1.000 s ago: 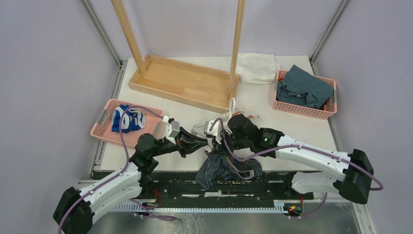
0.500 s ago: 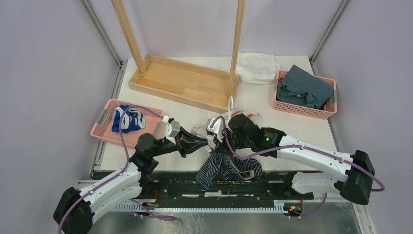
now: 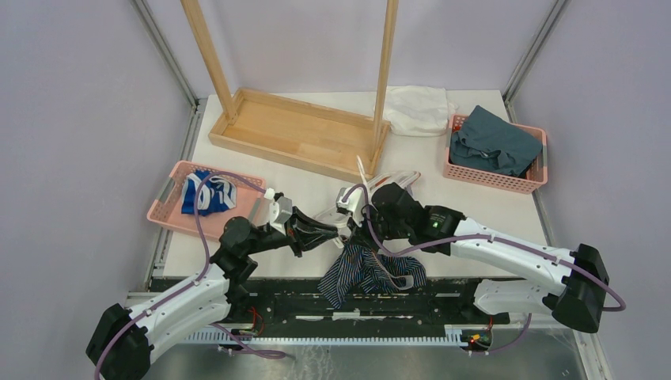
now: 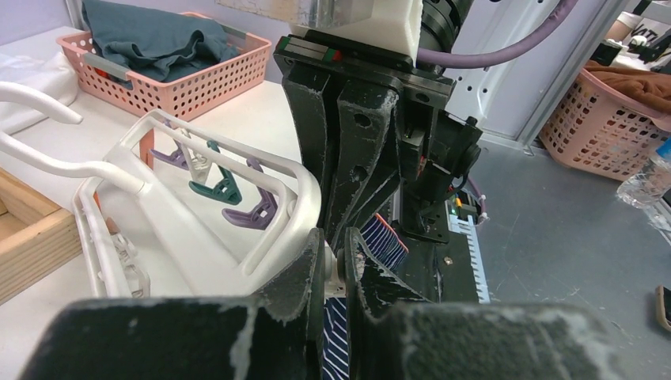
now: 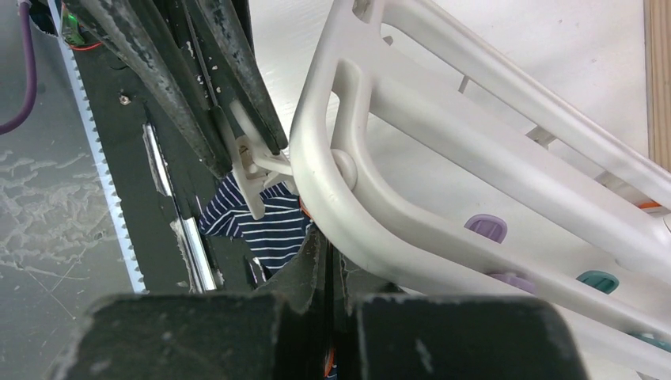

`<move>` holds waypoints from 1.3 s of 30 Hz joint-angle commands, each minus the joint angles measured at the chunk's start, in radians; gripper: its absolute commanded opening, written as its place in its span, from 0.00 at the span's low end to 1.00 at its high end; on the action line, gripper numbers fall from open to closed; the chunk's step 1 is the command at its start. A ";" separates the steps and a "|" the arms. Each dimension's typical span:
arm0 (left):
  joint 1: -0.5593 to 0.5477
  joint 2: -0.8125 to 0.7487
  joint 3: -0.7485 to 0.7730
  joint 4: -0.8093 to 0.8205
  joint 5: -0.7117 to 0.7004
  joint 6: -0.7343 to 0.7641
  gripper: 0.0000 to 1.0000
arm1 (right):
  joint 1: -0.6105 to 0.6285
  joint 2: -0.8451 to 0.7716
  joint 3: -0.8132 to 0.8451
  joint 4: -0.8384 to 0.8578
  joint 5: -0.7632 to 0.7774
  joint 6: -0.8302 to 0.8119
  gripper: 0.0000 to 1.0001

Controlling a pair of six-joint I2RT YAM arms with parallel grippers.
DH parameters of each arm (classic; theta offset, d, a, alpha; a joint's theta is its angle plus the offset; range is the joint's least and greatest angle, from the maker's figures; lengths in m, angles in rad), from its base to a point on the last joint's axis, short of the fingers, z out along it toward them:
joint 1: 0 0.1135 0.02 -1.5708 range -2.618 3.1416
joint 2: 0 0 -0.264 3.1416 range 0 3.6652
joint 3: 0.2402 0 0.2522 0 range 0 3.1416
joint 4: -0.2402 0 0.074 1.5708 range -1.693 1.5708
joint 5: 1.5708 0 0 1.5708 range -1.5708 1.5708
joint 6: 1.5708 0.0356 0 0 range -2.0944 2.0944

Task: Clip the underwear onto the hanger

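Got left tool [image 4: 338,265] pinched narrow on a white hanger [image 4: 301,202] clip [image 5: 252,178], right tool [image 5: 327,269] clamped shut on the underwear [image 3: 368,273] dangling off the desk [image 3: 316,178].

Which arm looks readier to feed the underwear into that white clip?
Right, probably. The right claw is shut on the underwear just below the clip, which the left claw pinches at the hanger's corner.

Glossy plastic hanger [image 5: 316,158], soft cloth underwear [image 3: 368,273] & matt wood rack [image 3: 297,131].
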 commanded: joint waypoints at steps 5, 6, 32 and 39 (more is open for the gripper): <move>-0.015 -0.018 0.046 0.075 0.076 0.004 0.03 | -0.011 -0.010 0.067 0.071 -0.043 0.012 0.00; -0.014 -0.019 0.046 0.075 0.076 0.006 0.03 | -0.012 -0.010 0.068 0.069 -0.053 0.010 0.00; -0.017 -0.018 0.052 0.064 0.076 0.011 0.03 | -0.013 -0.060 0.060 0.050 -0.100 -0.019 0.00; -0.016 -0.014 0.053 0.058 0.076 0.014 0.03 | -0.016 -0.098 0.040 0.031 -0.091 -0.039 0.00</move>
